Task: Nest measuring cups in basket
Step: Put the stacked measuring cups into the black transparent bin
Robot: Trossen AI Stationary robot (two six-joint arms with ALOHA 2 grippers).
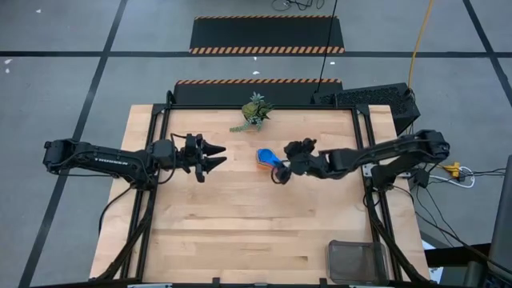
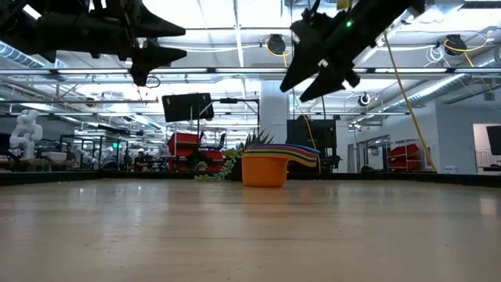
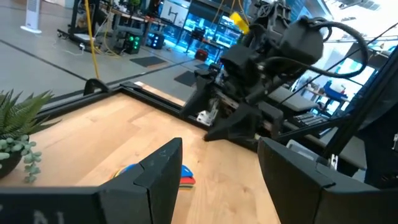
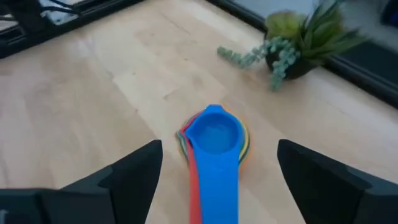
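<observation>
- Hovering right gripper (image 4: 214, 177) above nested measuring cups (image 4: 212, 140) — jaws spread, nothing held.
- Cups stacked on desk (image 1: 240, 224) near plant (image 1: 254, 112); basket (image 1: 358, 260) well apart.
- Left gripper (image 1: 216, 155) raised, released.

Basket (image 1: 358, 262) fully visible near high view's bottom edge; lower nested cups (image 4: 214, 140) mostly hidden.

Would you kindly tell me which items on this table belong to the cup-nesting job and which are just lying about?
Belongs to the job:
- measuring cups, stacked mid-table, bright blue on top
- basket, at the table's near right corner, apart from the cups
- right tool, open above the stack
- left tool, open, waiting to the stack's left

Just lying about:
- plant sprig, at the far edge
</observation>
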